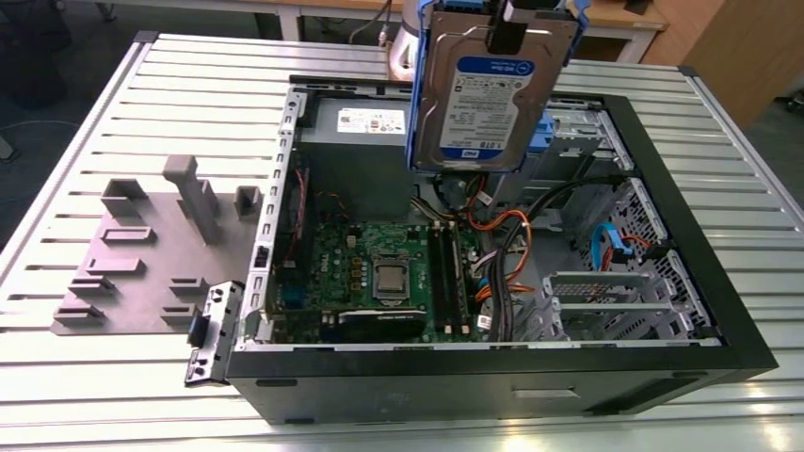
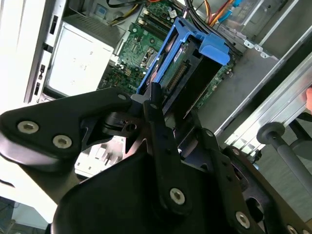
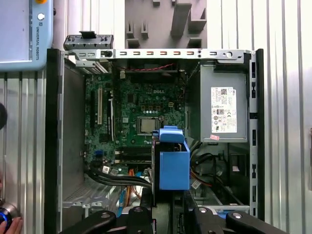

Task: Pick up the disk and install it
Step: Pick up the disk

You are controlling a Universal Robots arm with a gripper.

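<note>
The black hand (image 1: pixel 507 34) is clamped on the upper edge of the flat silver hard disk in a blue plastic carrier (image 1: pixel 483 99), which hangs upright above the open black computer case (image 1: pixel 503 377). It looks rigid, weighty and shock-sensitive; the stiff carrier edges seem the safest hold.

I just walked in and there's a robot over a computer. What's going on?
The robot arm's gripper has its fingers shut on the disk, holding it upright in the air above the open computer case. The disk is not installed yet. The case lies on its side on the slatted table.
</note>
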